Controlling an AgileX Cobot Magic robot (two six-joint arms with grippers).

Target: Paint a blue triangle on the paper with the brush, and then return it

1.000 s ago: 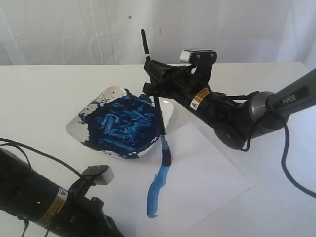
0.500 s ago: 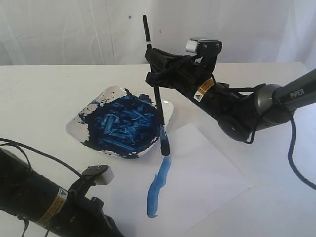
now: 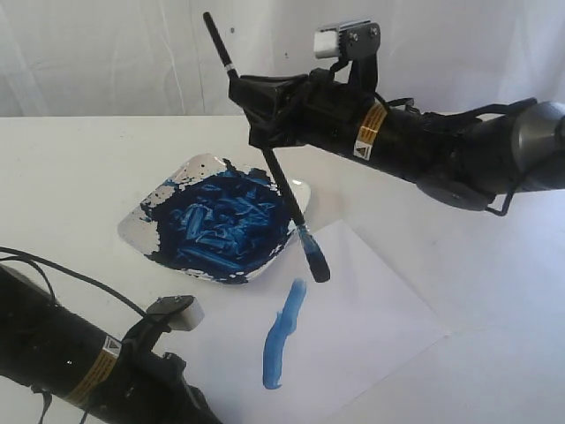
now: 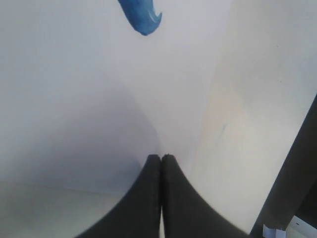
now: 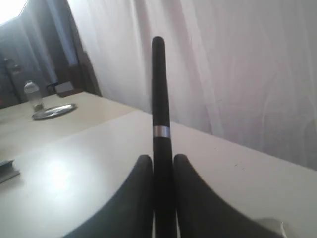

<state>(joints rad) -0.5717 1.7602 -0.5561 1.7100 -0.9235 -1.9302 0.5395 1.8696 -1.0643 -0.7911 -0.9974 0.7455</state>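
My right gripper (image 3: 253,113) (image 5: 162,159) is shut on the upper handle of the black brush (image 3: 284,190), which hangs tilted in the air. Its blue-stained tip (image 3: 316,261) hovers just above the paper (image 3: 366,314), right of the top of a single blue stroke (image 3: 282,336). No triangle outline shows. The white dish (image 3: 141,226), smeared with dark blue paint, touches the paper's far left edge. In the left wrist view my left gripper (image 4: 161,157) is shut with nothing in it, its tips down at the paper (image 4: 173,74) near the stroke's end (image 4: 142,19).
My left arm (image 3: 79,367) lies along the near left of the white table, with a black cable (image 3: 71,276) looping over it. A white curtain hangs behind. In the right wrist view a bottle (image 5: 31,94) and a metal plate (image 5: 54,110) stand far off.
My right gripper has risen and swung left, lifting the brush tip off the top of the blue stroke and tilting the handle. The left arm has stayed still.
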